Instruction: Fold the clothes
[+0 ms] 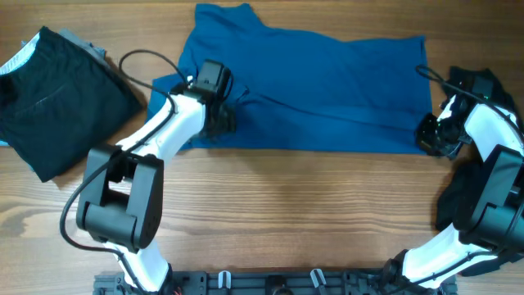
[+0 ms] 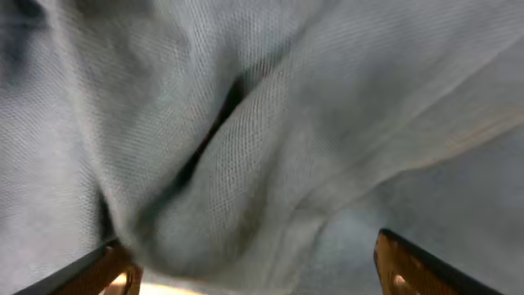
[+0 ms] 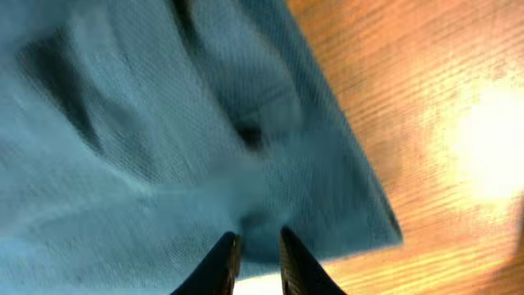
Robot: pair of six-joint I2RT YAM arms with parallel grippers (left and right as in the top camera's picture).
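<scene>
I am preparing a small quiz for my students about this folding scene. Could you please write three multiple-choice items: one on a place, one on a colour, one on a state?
1. Where does the black garment lie?
A. Beside the blue garment, on the left arm's side.
B. On top of it.
C. Under it.

2. What colour is the garment spread in the middle?
A. Red.
B. White.
C. Blue.

3. How do the jaws of the left gripper stand?
A. Shut tight.
B. Wide apart over cloth.
C. Out of view.

Answers: 1 A, the overhead view shows it lying at that side; 2 C, it is plainly blue; 3 B, the left wrist view shows them far apart.
</scene>
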